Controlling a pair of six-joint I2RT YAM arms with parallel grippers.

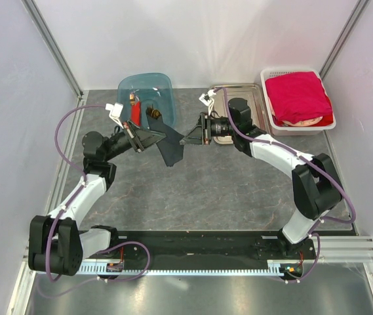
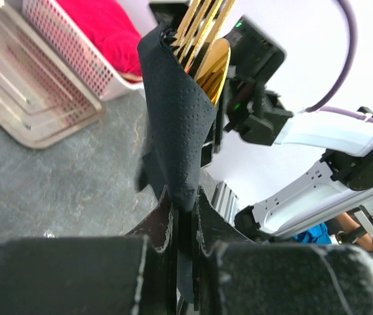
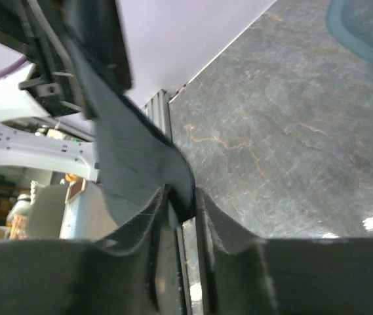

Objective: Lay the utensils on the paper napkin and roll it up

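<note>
The black paper napkin [image 1: 172, 149] hangs in the air over the middle of the table, wrapped into a cone between both arms. My left gripper [image 1: 158, 136] is shut on its left end, and my right gripper [image 1: 191, 138] is opening at its right end. In the left wrist view the napkin [image 2: 178, 118] rises from my left gripper [image 2: 183, 200], with the gold utensils [image 2: 210, 49] sticking out of its far open end. In the right wrist view the napkin [image 3: 124, 157] sits between the fingertips of my right gripper [image 3: 181, 197]; no utensils show there.
A teal bin [image 1: 148, 86] at the back holds a red-bodied tool [image 1: 134, 109]. A steel tray [image 1: 250, 96] lies behind the right gripper. A white basket [image 1: 269, 98] with a red cloth [image 1: 299, 96] stands at the back right. Grey walls close three sides.
</note>
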